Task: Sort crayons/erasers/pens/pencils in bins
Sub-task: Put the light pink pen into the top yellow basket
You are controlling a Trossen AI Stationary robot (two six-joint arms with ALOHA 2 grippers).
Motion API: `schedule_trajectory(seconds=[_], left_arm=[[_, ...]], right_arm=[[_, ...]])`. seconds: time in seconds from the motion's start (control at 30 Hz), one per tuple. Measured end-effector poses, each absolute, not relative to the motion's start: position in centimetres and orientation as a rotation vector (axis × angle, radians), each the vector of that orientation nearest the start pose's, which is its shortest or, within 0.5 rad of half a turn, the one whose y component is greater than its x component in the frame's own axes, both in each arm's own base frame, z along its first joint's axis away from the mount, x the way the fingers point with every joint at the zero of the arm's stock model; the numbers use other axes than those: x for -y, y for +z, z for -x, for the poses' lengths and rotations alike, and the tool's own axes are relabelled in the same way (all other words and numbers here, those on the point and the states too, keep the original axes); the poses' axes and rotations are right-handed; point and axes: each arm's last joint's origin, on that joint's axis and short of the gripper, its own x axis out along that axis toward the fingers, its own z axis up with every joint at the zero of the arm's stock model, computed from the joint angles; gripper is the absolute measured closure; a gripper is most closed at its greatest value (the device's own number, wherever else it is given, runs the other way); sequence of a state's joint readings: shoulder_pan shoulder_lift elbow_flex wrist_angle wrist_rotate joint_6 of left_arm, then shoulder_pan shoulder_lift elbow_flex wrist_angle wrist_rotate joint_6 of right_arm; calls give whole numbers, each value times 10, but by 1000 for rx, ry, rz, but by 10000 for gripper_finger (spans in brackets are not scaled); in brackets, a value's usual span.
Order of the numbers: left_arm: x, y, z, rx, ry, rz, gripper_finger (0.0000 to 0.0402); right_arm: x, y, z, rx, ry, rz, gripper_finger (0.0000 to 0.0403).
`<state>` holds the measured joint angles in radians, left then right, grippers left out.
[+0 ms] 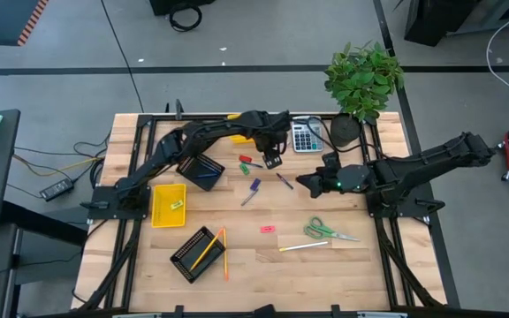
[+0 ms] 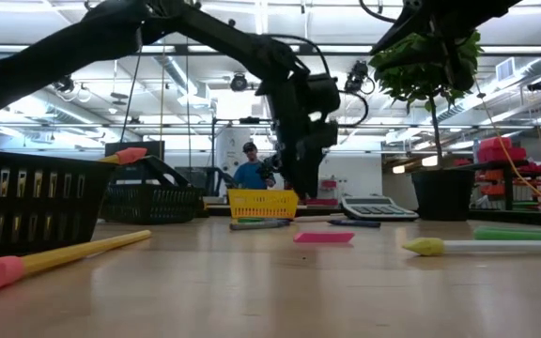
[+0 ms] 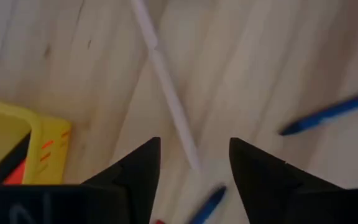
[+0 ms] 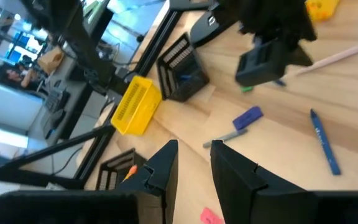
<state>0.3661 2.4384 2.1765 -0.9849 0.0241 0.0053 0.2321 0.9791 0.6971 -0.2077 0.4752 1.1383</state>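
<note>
My left gripper (image 1: 272, 162) hangs open, pointing down, over the far middle of the table. A pale thin stick (image 3: 166, 81) lies on the wood and runs in between its fingers, which do not touch it. A blue pen (image 3: 328, 112) lies to one side, and a yellow bin (image 3: 42, 143) stands on the other. My right gripper (image 1: 306, 183) hovers right of centre, slightly open and holding nothing. On the table lie a purple eraser (image 1: 254, 185), a grey pen (image 1: 248, 198) and a pink eraser (image 1: 267, 229). A black mesh bin (image 1: 197, 252) near the front holds a pencil.
A second black mesh bin (image 1: 203, 170) and a yellow bin (image 1: 168, 203) stand left of centre. A calculator (image 1: 305, 137) and a potted plant (image 1: 360, 84) are at the far right. Green-handled scissors (image 1: 325, 231) and a pale stick (image 1: 303, 246) lie at the near right.
</note>
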Motion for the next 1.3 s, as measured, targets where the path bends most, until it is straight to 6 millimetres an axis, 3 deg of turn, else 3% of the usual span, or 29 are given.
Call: schedule_trajectory(seconds=[0.27,0.8,1.0,1.3], left_arm=[[-182,159,-477,-1222,366,287,216],[-160,142,-489,-1261,527,75,230],[-160,142,-489,-1252,529,89,231],[-161,141,-488,-1266,501,96,308]], right_arm=[[-37,267,-205,-336,-392,-921,302],[-39,267,-205,-363,-351,-965,302],[-39,267,-205,-373,-337,-970,302],[-39,267,-205,-377,-334,-966,302]])
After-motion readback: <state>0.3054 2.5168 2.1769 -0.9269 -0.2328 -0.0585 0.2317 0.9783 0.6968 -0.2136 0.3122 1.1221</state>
